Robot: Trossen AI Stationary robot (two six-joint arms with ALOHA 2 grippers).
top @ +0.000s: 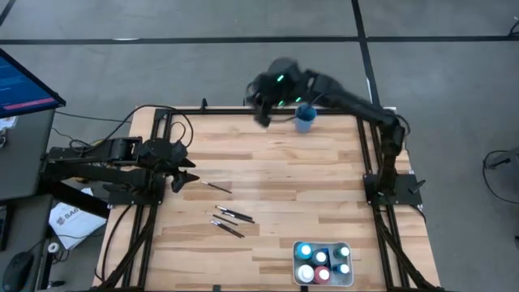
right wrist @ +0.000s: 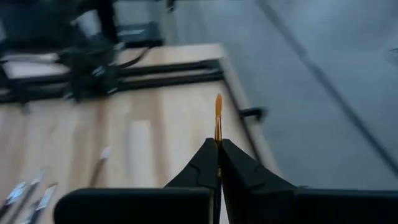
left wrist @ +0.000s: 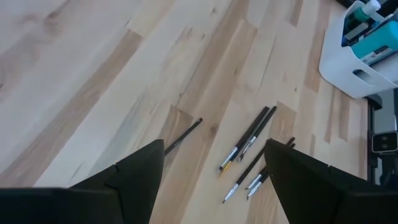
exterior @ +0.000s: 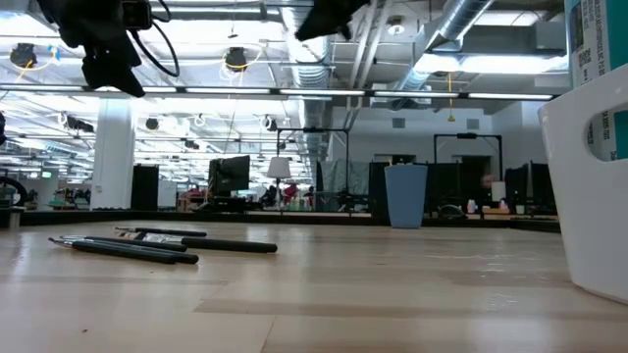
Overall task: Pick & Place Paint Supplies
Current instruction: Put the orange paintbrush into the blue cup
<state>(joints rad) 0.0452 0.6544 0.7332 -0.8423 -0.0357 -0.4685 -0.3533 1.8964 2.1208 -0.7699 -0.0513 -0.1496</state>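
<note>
The paintbrush [right wrist: 218,118] is pinched between my right gripper's [right wrist: 218,163] fingers, jaws closed on its shaft, orange tip poking out ahead. I'm up at the table's far edge, with the blue cup [top: 305,118] just beside and a little below me. I judge the step is dropping the brush in that cup: centre the lower end over the mouth, keep it near upright, lower before letting go. My left gripper [left wrist: 214,168] hangs wide apart, empty, over the loose brushes [left wrist: 252,152].
</note>
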